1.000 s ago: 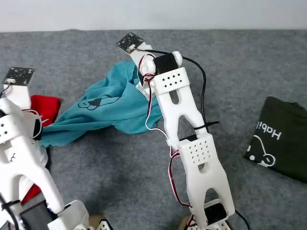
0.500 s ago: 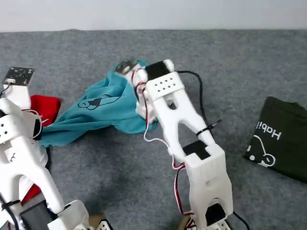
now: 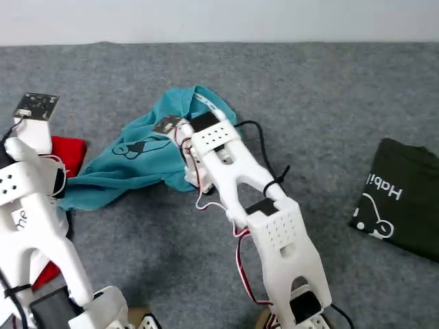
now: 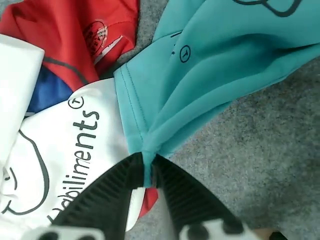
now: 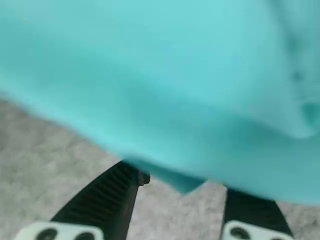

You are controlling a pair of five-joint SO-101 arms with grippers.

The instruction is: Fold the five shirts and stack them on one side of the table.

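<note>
A teal shirt (image 3: 147, 154) lies crumpled across the grey table, left of centre. My left gripper (image 4: 146, 172) is shut on a bunched corner of the teal shirt (image 4: 215, 65), right beside the pile at the table's left edge. That pile holds a red shirt (image 4: 65, 35) and a white printed shirt (image 4: 70, 145). My right gripper (image 5: 180, 202) stands open just above the table, and the hem of the teal shirt (image 5: 165, 100) hangs down between its fingers. The right arm (image 3: 216, 147) reaches over the shirt's right part. A folded black shirt (image 3: 401, 199) lies at the right.
A bit of blue cloth (image 4: 47, 95) shows in the pile between the red and white shirts. The red shirt (image 3: 68, 152) peeks out beside the left arm (image 3: 31, 199). Bare grey table (image 3: 329, 103) lies between the teal shirt and the black one.
The right arm has swung left and nearer, its wrist dropping onto the teal shirt. The shirt's far edge, earlier covered by the arm, now shows. The left arm shifted slightly.
</note>
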